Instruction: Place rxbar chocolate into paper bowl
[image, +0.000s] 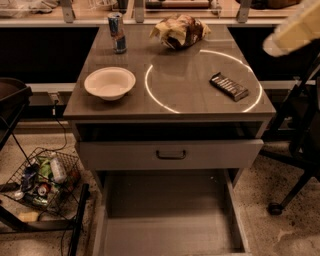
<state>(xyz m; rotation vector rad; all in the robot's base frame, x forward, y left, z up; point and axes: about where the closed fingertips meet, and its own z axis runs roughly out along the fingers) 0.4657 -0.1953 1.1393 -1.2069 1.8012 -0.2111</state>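
Observation:
The rxbar chocolate (229, 86) is a dark flat bar lying at an angle on the right side of the grey table (190, 102), inside the bright ring of light. The paper bowl (109, 82) is off-white and empty and stands upright on the table's left side, well apart from the bar. My gripper (294, 31) shows only as a pale blurred shape at the top right, above and to the right of the bar, touching nothing.
A blue-silver can (117, 32) stands at the back left and a yellow-brown snack bag (180, 30) at the back middle. A drawer (170, 154) is pulled out below the tabletop. A wire basket of trash (42, 180) sits on the floor at left, a wheeled chair (300, 150) at right.

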